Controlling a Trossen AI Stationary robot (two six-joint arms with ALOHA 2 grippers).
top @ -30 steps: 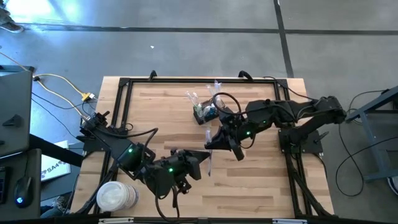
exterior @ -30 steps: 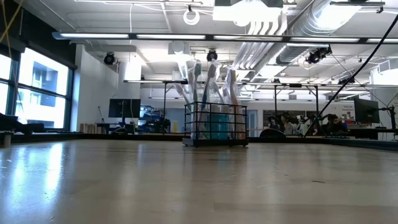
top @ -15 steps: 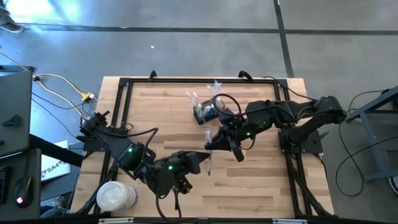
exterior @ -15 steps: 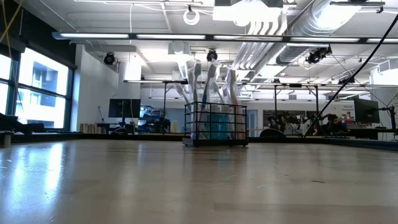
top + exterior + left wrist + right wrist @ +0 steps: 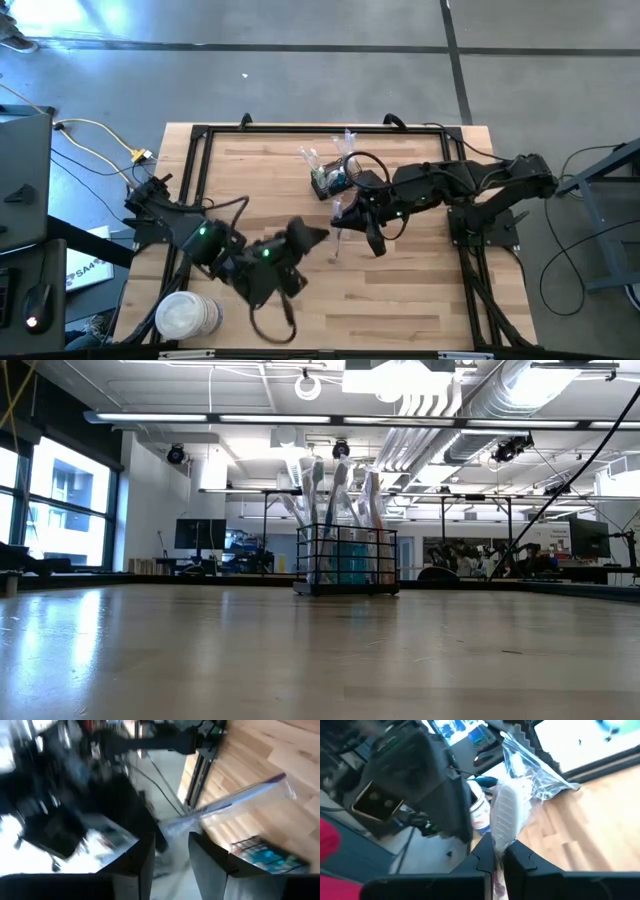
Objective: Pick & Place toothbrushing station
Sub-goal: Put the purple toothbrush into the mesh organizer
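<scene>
The toothbrushing station, a black wire basket [image 5: 330,181] [image 5: 347,560] [image 5: 265,856], stands on the table's far middle with several toothbrushes upright in it. Near the table's middle my right gripper [image 5: 345,222] [image 5: 498,857] is shut on a toothbrush in a clear wrapper [image 5: 338,243] [image 5: 506,812]. My left gripper [image 5: 318,234] [image 5: 170,852] stands open just left of it. The wrapped toothbrush [image 5: 235,800] runs away from the gap between the left fingers, its near end just ahead of them. My right gripper pinches the wrapped toothbrush between its two fingers, through the wrapper, just below the white head [image 5: 499,845]. The fingers come from the table's right and lie across it. The toothbrush is lifted clear of the table, and the crinkled wrapper end [image 5: 535,770] sticks out past the fingers.
A round white tub [image 5: 185,316] sits at the near left corner beside my left arm. A black frame [image 5: 200,140] runs around the tabletop. Bare wood lies along the near right part of the table [image 5: 420,300].
My left gripper has rolled about its own axis and swung a little toward the far edge. My right gripper has turned slightly in place, and the wrapped toothbrush stays with it, its lower end now a little farther from the near edge.
</scene>
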